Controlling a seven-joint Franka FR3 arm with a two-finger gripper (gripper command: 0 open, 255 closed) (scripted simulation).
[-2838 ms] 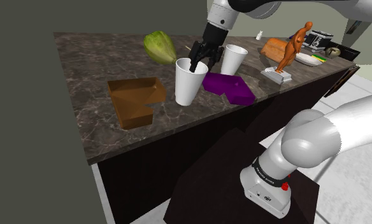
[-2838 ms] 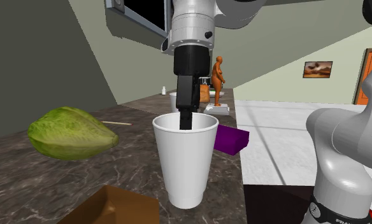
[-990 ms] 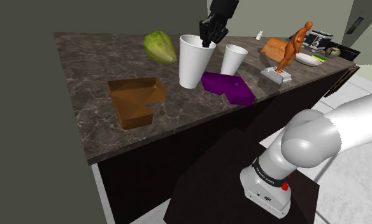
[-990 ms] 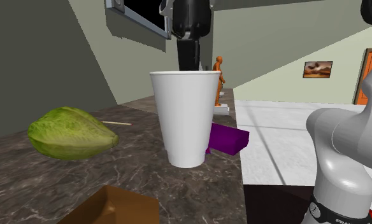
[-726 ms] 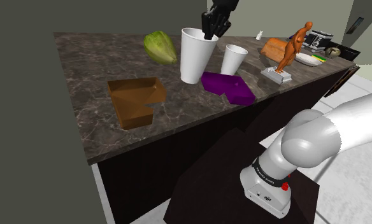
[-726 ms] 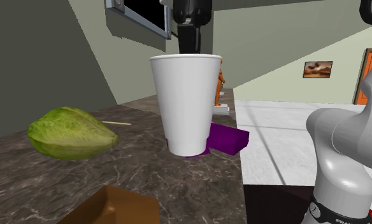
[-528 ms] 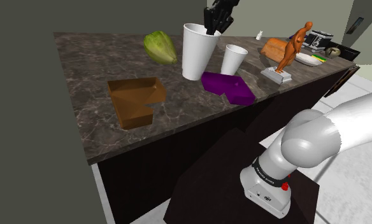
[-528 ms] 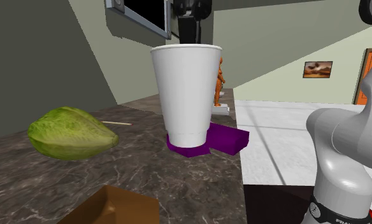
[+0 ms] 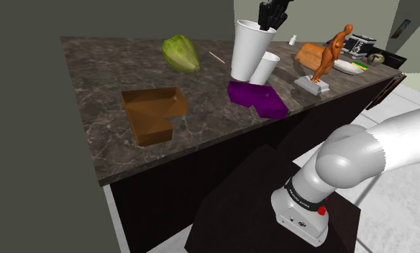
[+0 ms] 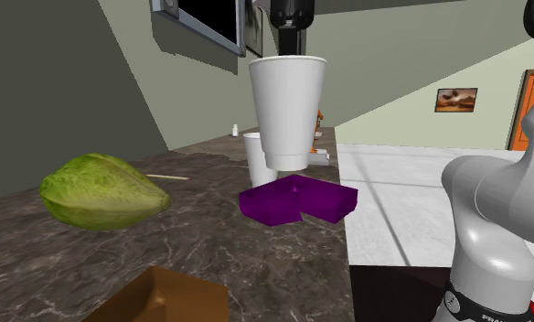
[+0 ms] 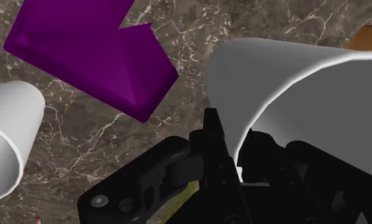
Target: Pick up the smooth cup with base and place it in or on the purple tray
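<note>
While the black gripper (image 9: 273, 14) pinches the rim of the tall white cup (image 9: 250, 52), one finger outside the wall and one inside, the cup hangs beneath it, clear of the dark marbled counter (image 9: 101, 72). Below the gripper lies the purple tray (image 9: 257, 99), with the cup's base above one end of it and apart from it. A smaller white cup (image 9: 268, 68) stands just beside the held one, lower than the gripper. A green vegetable (image 9: 180, 52) and a brown tray (image 9: 154, 113) sit well apart from the gripper on one side, an orange figurine (image 9: 331, 52) on the other.
</note>
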